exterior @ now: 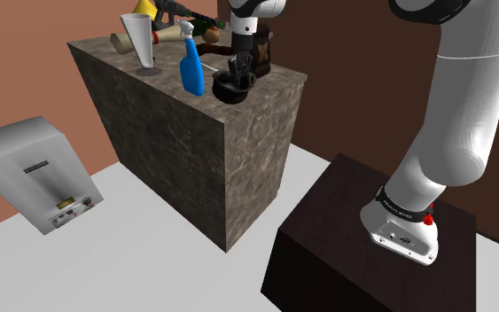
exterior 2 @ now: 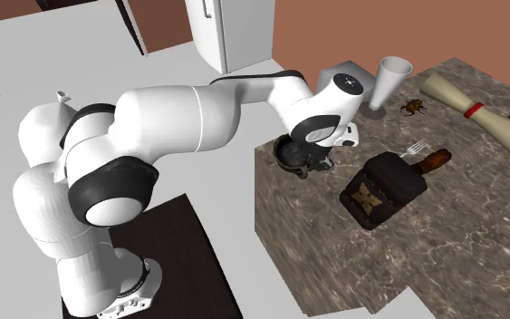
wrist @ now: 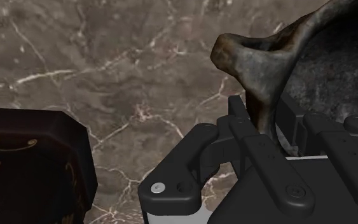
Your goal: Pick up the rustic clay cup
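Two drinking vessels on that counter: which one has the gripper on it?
The squat dark cup with the handle, by the blue spray bottle; the gripper clasps its rim. The tall white goblet stands apart.

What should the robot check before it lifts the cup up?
1. The dark cup's wall sits between the gripper's fingers: ok.
2. The fingers clasp that wall: ok.
3. The cup stands upright on the counter: ok.
4. The blue spray bottle stands apart from the cup: ok.
5. The dark box stands apart too: ok.
6. The cup holds nothing spillable: cannot tell.
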Controlling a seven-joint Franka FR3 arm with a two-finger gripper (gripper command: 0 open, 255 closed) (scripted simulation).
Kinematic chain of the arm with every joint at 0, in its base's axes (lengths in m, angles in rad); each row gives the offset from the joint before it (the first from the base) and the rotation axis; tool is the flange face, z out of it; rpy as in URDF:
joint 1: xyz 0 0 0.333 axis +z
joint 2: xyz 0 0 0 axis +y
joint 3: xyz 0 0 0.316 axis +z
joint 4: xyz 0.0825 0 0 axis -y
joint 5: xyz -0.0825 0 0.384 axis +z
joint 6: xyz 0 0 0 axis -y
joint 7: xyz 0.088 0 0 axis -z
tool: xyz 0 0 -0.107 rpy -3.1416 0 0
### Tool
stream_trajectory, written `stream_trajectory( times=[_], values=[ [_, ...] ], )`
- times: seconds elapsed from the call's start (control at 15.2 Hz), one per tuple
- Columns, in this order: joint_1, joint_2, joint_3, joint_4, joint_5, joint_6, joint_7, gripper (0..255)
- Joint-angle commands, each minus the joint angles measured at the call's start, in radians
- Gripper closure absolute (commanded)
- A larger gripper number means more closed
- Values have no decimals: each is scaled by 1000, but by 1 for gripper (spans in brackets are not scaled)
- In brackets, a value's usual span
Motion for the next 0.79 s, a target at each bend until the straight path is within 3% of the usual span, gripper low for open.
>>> stream_trajectory(
  times=[0.0, 0.33, 0.73],
  values=[
    [0, 1, 0, -1, 0, 0, 0, 255],
    [0, 3, 0, 1, 0, 0, 0, 255],
    [-1, -11, -1, 62, -5, -74, 9, 255]
  ],
)
